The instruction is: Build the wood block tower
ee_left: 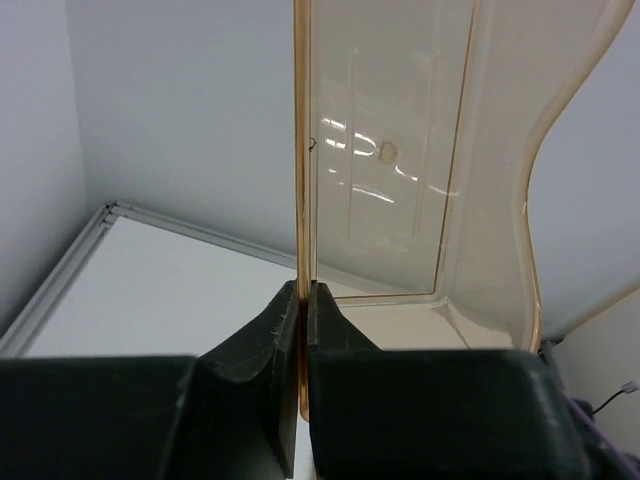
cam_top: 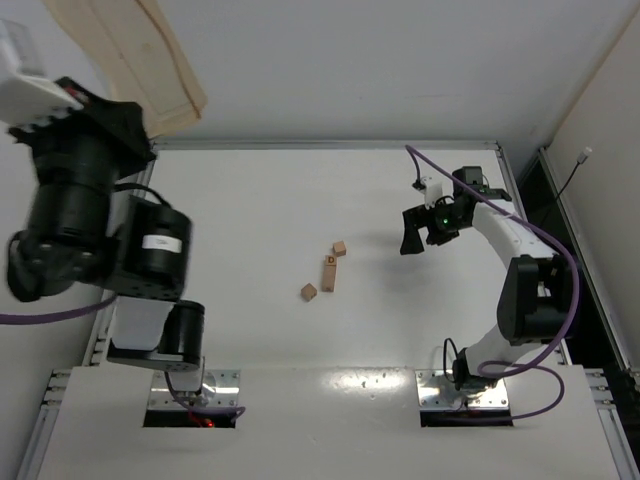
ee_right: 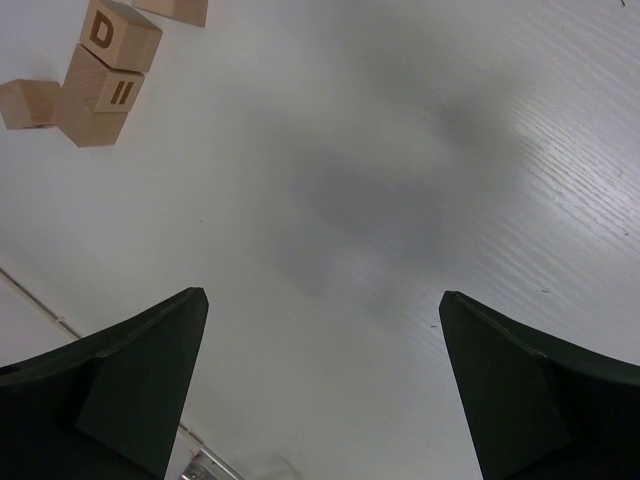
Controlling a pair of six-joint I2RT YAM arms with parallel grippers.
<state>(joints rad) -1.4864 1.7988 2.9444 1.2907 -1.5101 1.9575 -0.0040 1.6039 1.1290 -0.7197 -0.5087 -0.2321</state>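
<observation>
tray [cam_top: 150, 60] cut by top edge; block [ee_right: 175, 10] cropped at top | tower [cam_top: 329, 272] letters too small overhead

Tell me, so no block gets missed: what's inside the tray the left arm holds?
Nothing shows inside the tray, clamped by its wall in the left gripper; the fingers cover its near edge.

The white table [cam_top: 250, 200] holds a wood block tower [cam_top: 328, 273], a near cube [cam_top: 309, 292] and a far cube [cam_top: 340, 248].
</observation>
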